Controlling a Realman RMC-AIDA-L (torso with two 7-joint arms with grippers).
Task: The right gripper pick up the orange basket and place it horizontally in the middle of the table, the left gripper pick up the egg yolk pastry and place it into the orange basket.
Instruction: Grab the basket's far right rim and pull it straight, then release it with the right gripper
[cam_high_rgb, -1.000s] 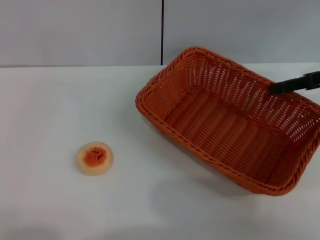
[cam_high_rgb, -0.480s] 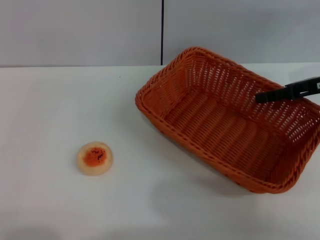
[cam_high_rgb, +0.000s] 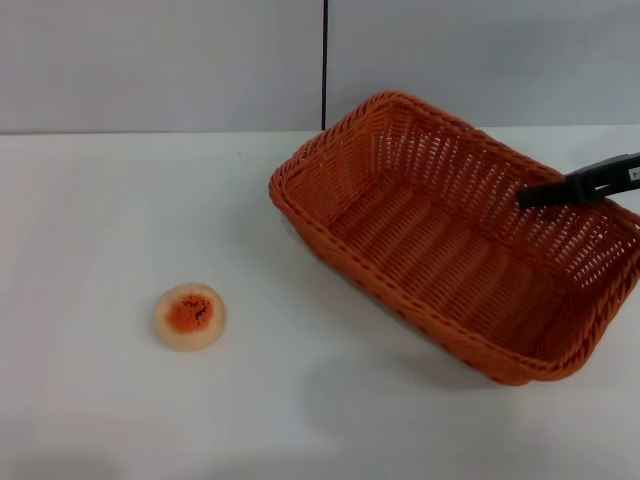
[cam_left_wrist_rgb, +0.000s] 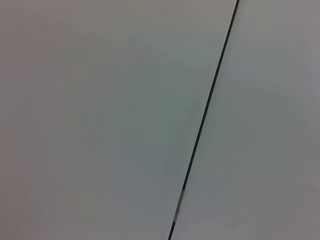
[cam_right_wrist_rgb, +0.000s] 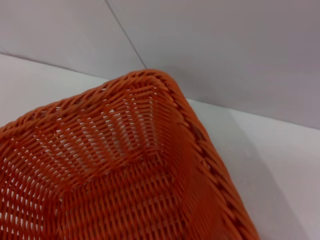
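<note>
One grip: right gripper (cam_high_rgb: 530, 194) at orange basket (cam_high_rgb: 440, 250) far rim; jaws' state — cannot tell.
Risk: basket slips, drops askew on desk (cam_high_rgb: 120, 200).

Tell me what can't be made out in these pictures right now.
- Right gripper: head view's right edge cuts it off; only one dark finger shows over the orange basket, so its grip is unclear.
- Left gripper: in no view; the left wrist view shows only wall.
- Egg yolk pastry: underside hidden.

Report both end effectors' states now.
Left end effector: not in view.
Right end effector: over the orange basket at its far rim; open or shut cannot be told.
</note>
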